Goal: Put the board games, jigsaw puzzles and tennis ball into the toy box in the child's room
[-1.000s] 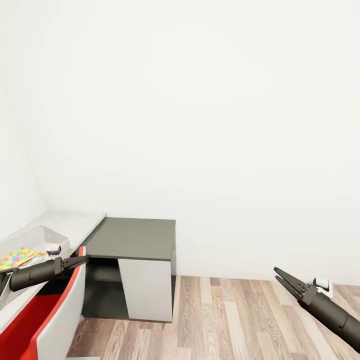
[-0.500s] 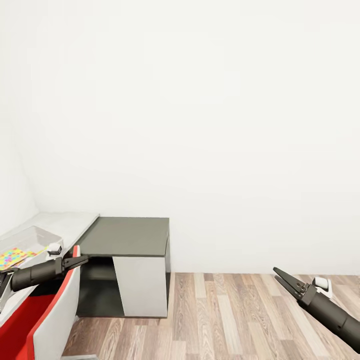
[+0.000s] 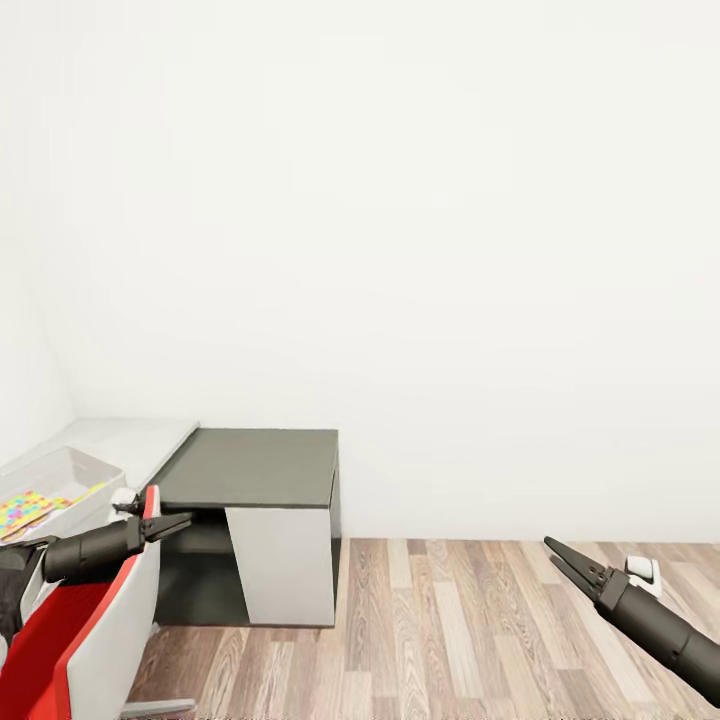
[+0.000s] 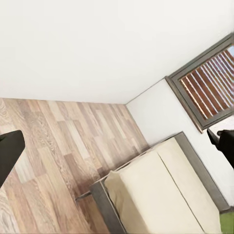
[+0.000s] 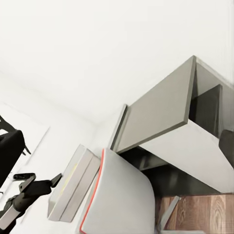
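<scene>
The light grey toy box (image 3: pixel 88 464) stands on the pale table (image 3: pixel 135 438) at the far left of the head view, with a multicoloured jigsaw puzzle (image 3: pixel 27 507) lying in it. My left gripper (image 3: pixel 168 522) hovers just right of the box, over a chair, and its fingers (image 4: pixel 9 155) stand wide apart and empty. Low on the right, my right gripper (image 3: pixel 562 556) hangs open above the wood floor. The right wrist view takes in the toy box (image 5: pixel 73 187) from its side. The bed (image 4: pixel 156 197), with its beige mattress, shows in the left wrist view.
A red and white chair (image 3: pixel 95 630) stands in front of the table, under my left arm. A dark grey-topped side unit (image 3: pixel 255 468) adjoins the table against the white wall. Wood-plank floor (image 3: pixel 450 630) stretches to the right. A window with blinds (image 4: pixel 207 80) is above the bed.
The whole head view has shifted slightly, so the camera moved. Both grippers keep about the same place in the picture and stay open.
</scene>
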`<state>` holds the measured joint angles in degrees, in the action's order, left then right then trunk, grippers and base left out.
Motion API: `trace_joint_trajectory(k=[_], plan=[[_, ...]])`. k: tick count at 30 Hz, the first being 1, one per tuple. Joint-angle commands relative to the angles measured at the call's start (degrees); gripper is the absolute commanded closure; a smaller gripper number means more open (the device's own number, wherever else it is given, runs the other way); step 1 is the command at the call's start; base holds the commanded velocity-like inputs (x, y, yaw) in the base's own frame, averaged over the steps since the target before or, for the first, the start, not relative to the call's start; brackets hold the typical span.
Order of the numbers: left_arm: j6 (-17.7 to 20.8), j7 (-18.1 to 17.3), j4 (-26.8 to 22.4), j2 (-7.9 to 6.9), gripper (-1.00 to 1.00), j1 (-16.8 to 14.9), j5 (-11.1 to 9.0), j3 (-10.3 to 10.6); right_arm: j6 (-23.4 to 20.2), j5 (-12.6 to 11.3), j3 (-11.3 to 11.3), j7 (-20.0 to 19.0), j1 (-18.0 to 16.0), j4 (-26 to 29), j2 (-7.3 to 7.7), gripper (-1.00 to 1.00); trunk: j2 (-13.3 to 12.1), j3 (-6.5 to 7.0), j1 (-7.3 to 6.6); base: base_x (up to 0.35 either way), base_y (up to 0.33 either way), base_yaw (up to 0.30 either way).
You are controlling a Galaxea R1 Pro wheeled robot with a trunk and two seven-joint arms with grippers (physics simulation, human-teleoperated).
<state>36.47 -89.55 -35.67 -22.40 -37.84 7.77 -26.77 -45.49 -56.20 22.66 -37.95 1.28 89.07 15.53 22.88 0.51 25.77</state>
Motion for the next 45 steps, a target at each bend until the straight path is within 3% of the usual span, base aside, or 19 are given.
trace_joint_trajectory(k=[1, 4, 10, 15, 24, 28, 29, 34, 35, 40, 41, 42, 45], plan=[[0.6, -0.4, 0.0, 0.34, -1.00, 0.0, 0.6, -0.2, -0.4, -0.2, 0.0, 0.1, 0.0, 0.0, 0.01, -1.00, 0.0, -0.10, 0.02, 0.000, 0.000, 0.000], [0.5, -0.4, 0.0, 1.22, -1.00, 0.0, 0.8, 0.2, -0.4, -0.2, 0.0, 0.3, -0.1, -0.8, 0.05, -1.00, 0.0, -0.38, 0.02, 0.000, 0.000, 0.000], [0.5, -0.4, 0.1, 2.54, -1.00, 0.0, 1.0, 4.0, -0.4, 0.4, 0.0, 0.5, -0.5, -3.8, 0.16, -1.00, 0.0, -0.94, 0.02, 0.000, 0.000, 0.000], [0.5, 4.0, 0.3, 3.01, -1.00, 0.0, 1.0, 7.4, -0.4, 2.8, 0.1, 0.6, -0.9, -5.4, 0.10, -1.00, 0.0, -1.41, 0.02, 0.000, 0.000, 0.000], [0.0, 13.1, 2.8, 4.90, -1.00, 0.0, 1.0, 8.5, -0.5, 7.4, 0.0, 2.4, -1.9, -6.0, -0.33, -1.00, 0.0, -2.25, 0.02, 0.000, 0.000, 0.000], [-2.2, 22.1, 6.9, 6.56, -1.00, 0.0, 1.2, 8.7, -0.5, 9.9, -0.8, 7.1, -2.3, -7.7, -0.66, -1.00, 0.0, -2.62, 0.02, 0.000, 0.000, 0.000], [-3.4, 27.2, 8.6, 7.22, -1.00, 0.0, 1.5, 8.8, -0.3, 10.5, -2.2, 9.9, -2.4, -9.3, -0.85, -1.00, 0.0, -2.72, 0.02, 0.000, 0.000, 0.000], [-6.6, 41.9, 13.7, 8.86, -1.00, 0.0, 2.5, 8.9, 0.5, 11.5, -6.4, 17.3, -3.1, -15.2, -1.43, -1.00, 0.0, -3.19, 0.02, 0.000, 0.000, 0.000], [-8.3, 47.8, 16.4, 9.60, -1.00, 0.1, 2.9, 8.9, 1.2, 11.7, -7.9, 19.8, -3.5, -18.5, -1.54, -1.00, 0.0, -3.28, 0.02, 0.000, 0.000, 0.000], [-15.3, 61.5, 23.9, 11.20, -1.00, 1.2, 3.4, 8.9, 5.1, 13.3, -12.4, 24.0, -4.1, -28.3, -1.68, -1.00, 0.0, -3.75, 0.02, 0.000, 0.000, 0.000], [-17.0, 64.2, 25.3, 11.38, -1.00, 1.6, 3.5, 8.9, 6.4, 14.1, -13.7, 24.5, -4.1, -30.6, -1.71, -1.00, 0.0, -3.84, 0.02, 0.000, 0.000, 0.000], [-20.4, 69.3, 27.8, 11.65, -1.00, 2.7, 3.8, 8.9, 9.8, 16.5, -16.6, 25.2, -4.2, -35.6, -1.75, -1.00, 0.0, -3.94, 0.02, 0.000, 0.000, 0.000], [-25.5, 76.5, 30.5, 11.87, -1.00, 5.1, 4.0, 8.9, 16.3, 21.0, -21.0, 26.0, -4.3, -43.8, -1.92, -1.00, 0.0, -4.22, 0.02, 0.000, 0.000, 0.000]])
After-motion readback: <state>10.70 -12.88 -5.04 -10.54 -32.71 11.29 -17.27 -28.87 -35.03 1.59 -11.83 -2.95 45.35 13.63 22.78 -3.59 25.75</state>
